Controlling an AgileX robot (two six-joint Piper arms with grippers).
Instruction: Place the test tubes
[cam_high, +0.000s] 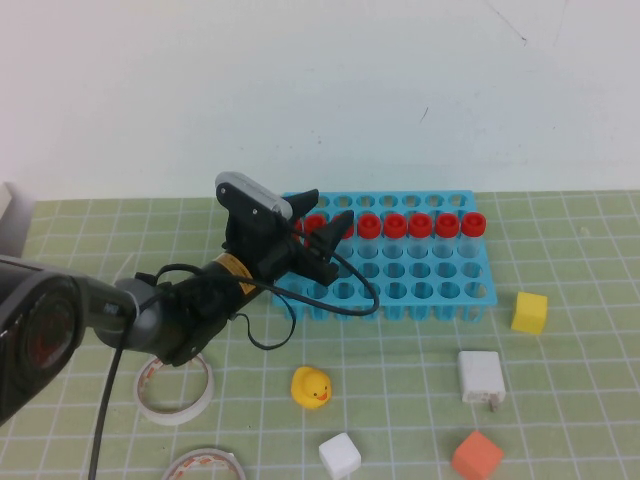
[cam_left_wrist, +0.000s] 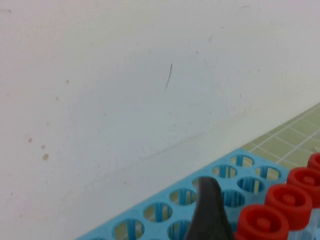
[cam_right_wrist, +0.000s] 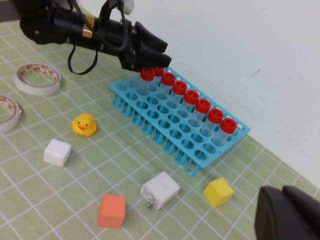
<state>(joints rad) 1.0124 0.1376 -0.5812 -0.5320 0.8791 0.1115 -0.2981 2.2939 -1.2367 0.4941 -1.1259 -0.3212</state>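
Observation:
A blue test-tube rack (cam_high: 420, 292) stands at the back of the mat, with several red-capped tubes (cam_high: 420, 225) upright in two rows. My left gripper (cam_high: 320, 215) hovers over the rack's left end, open, its fingers on either side of the leftmost tube (cam_high: 314, 222) without gripping it. The left wrist view shows one dark finger (cam_left_wrist: 210, 212) beside the red caps (cam_left_wrist: 262, 225) and empty rack holes (cam_left_wrist: 235, 172). In the right wrist view the rack (cam_right_wrist: 165, 127) and the left gripper (cam_right_wrist: 150, 50) lie far ahead. My right gripper (cam_right_wrist: 290, 212) hangs to the right of the rack, shut and empty.
In front of the rack lie a yellow cube (cam_high: 529, 311), a white charger (cam_high: 481, 376), an orange cube (cam_high: 476, 455), a white cube (cam_high: 340, 455) and a rubber duck (cam_high: 311, 386). Two tape rolls (cam_high: 175, 385) (cam_high: 203, 465) lie front left. A white wall stands close behind the rack.

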